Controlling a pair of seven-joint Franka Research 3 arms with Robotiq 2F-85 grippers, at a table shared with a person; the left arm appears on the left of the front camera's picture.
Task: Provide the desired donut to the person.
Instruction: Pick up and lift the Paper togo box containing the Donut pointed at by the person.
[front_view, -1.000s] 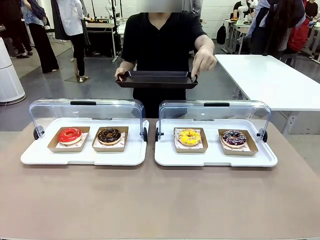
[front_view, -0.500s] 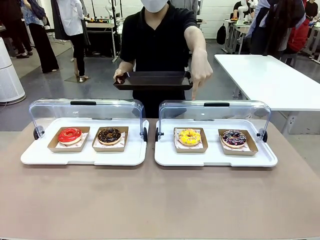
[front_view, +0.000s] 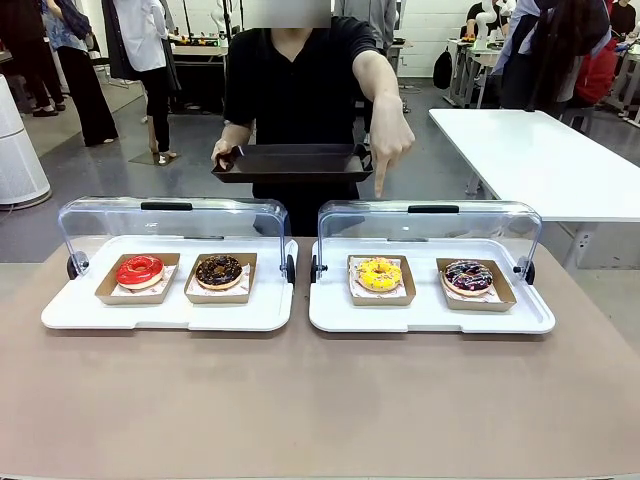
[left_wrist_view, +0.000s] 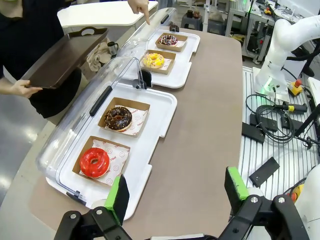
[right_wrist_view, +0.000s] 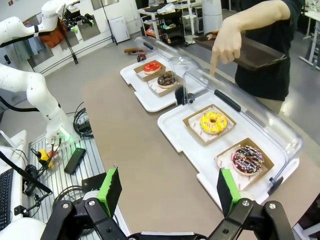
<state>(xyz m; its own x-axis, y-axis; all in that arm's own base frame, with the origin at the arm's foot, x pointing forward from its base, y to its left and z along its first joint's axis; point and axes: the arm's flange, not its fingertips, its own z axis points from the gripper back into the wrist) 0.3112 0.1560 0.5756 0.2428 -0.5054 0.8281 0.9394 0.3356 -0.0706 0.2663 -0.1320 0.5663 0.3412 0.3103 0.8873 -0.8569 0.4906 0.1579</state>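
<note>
We see person (front_view: 295, 90) pointing index finger (front_view: 381, 182) down toward yellow donut (front_view: 379, 272) — yellow glaze, small sprinkles, in brown card tray (front_view: 380, 296), left place of right white case (front_view: 430, 318), clear lid (front_view: 430, 225) open. Person holds dark tray (front_view: 290, 162). Our left hand (left_wrist_view: 176, 190), right hand (right_wrist_view: 167, 185) — fingers apart, empty.

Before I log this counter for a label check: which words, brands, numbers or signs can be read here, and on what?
No text here is readable.
On the red donut's liner: small reddish printed marks, too small to read.
On the chocolate donut's liner: the same kind of marks, also too small to read.
</note>
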